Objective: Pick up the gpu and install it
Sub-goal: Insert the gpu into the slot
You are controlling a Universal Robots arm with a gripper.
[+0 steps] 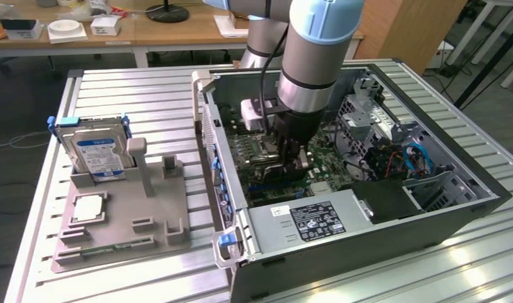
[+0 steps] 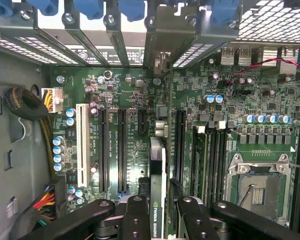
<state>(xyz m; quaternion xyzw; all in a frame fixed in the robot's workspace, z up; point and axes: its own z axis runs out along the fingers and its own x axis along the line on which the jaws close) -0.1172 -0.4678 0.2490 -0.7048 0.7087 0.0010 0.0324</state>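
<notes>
- The gripper (image 2: 158, 200) is opening around the gpu (image 2: 158, 170), which stands on edge between its fingers (image 2: 135, 215).
- Gripper and gpu are low inside the open case (image 1: 458, 214), over the motherboard (image 2: 115, 100), beside the long slots (image 2: 122, 150).

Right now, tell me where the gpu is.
The gpu is edge-on between the gripper's opening fingers, inside the open case, over the motherboard's expansion slots.

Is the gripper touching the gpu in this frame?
Not touching. In the wrist view the gripper has its fingers slightly apart on either side of the gpu, which stands edge-on over the motherboard.
</notes>
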